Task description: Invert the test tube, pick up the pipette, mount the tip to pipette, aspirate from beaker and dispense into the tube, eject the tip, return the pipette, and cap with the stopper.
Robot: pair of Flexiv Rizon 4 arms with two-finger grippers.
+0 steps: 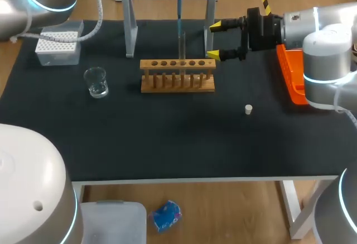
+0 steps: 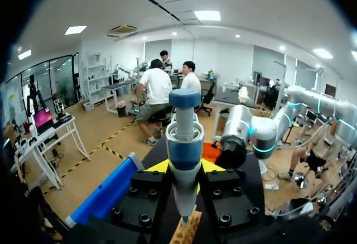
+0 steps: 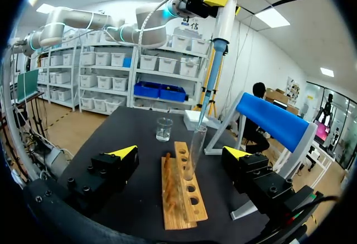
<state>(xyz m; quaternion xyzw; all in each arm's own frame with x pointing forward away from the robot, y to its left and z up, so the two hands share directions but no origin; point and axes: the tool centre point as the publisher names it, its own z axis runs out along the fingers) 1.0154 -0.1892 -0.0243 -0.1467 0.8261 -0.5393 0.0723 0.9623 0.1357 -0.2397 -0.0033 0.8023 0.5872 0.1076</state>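
Left gripper (image 2: 184, 171) is clamped on the pipette (image 2: 184, 138), which it holds upright over the wooden rack (image 1: 177, 82). The pipette tip (image 3: 205, 107) reaches the mouth of the test tube (image 3: 194, 152), standing upright in a middle hole of the rack. Right gripper (image 3: 181, 153) stands wide open at the rack's right end, touching nothing. Beaker (image 1: 96, 82) sits left of the rack, with the tip box (image 1: 56, 48) behind it. Stopper (image 1: 249, 109) lies on the table (image 1: 167, 143), front right of the rack, apart from it.
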